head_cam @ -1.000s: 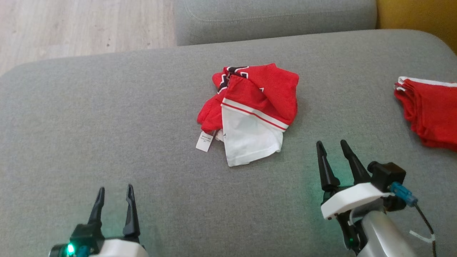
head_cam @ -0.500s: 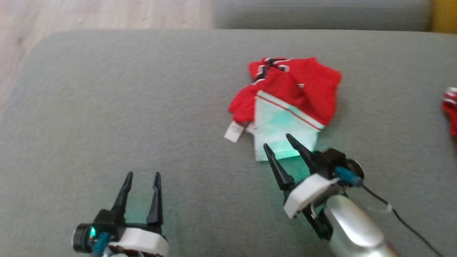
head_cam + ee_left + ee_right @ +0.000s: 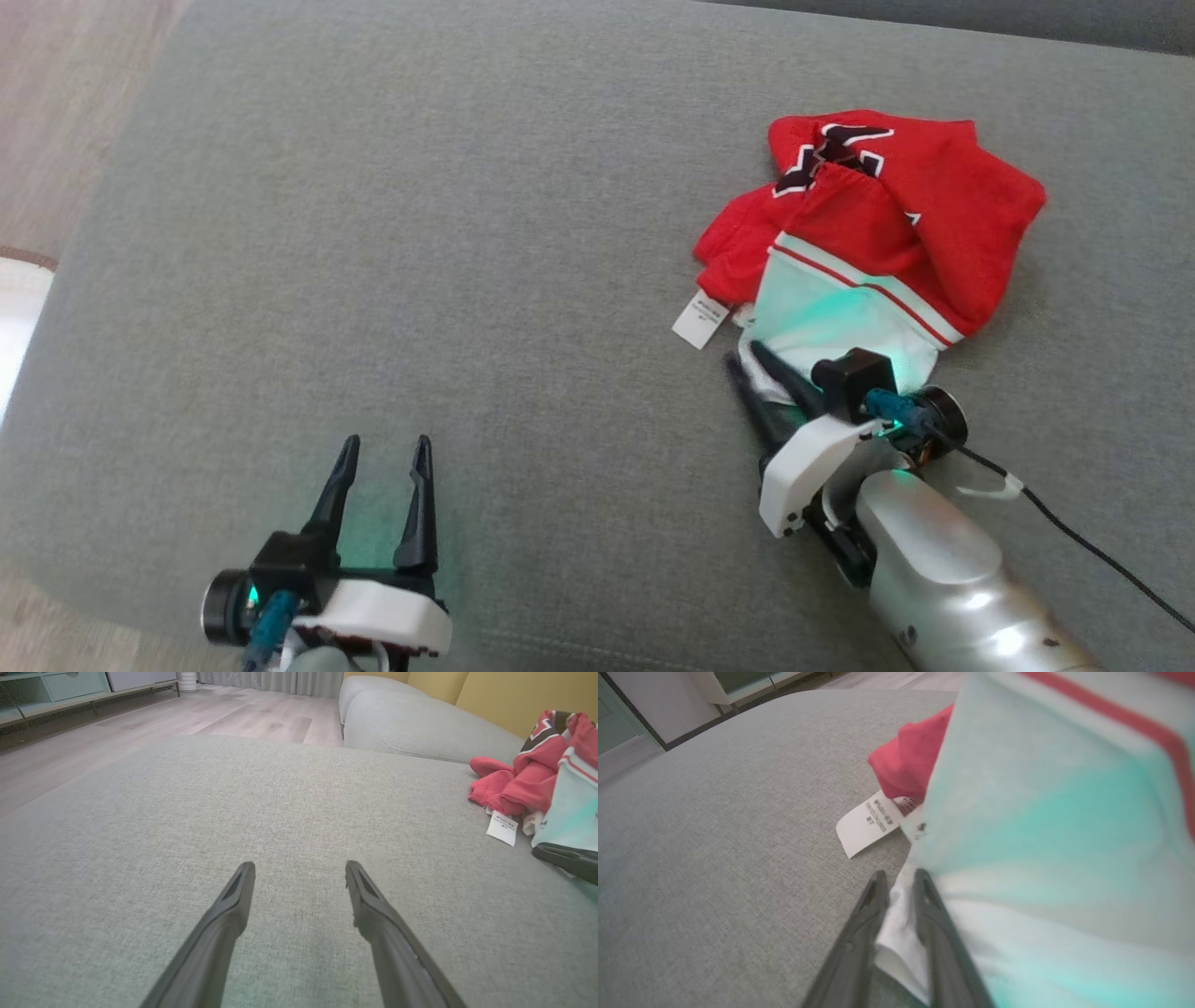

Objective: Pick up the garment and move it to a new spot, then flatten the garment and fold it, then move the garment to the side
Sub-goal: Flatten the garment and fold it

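The grey sofa cushion spans my head view. The garment lies crumpled on it toward 2 o'clock, with red mesh on top and a white panel at its 6 o'clock side. My right gripper pinches that panel's lower edge, fabric caught between its narrowed fingers. My left gripper sits at 7 o'clock over bare cushion, fingers spread wide, holding nothing. The white tag lies at the garment's 8 o'clock.

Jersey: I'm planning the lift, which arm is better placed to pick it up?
Right. The right gripper pinches a white corner of the jersey; the left gripper hangs open over bare cushion, apart from it.
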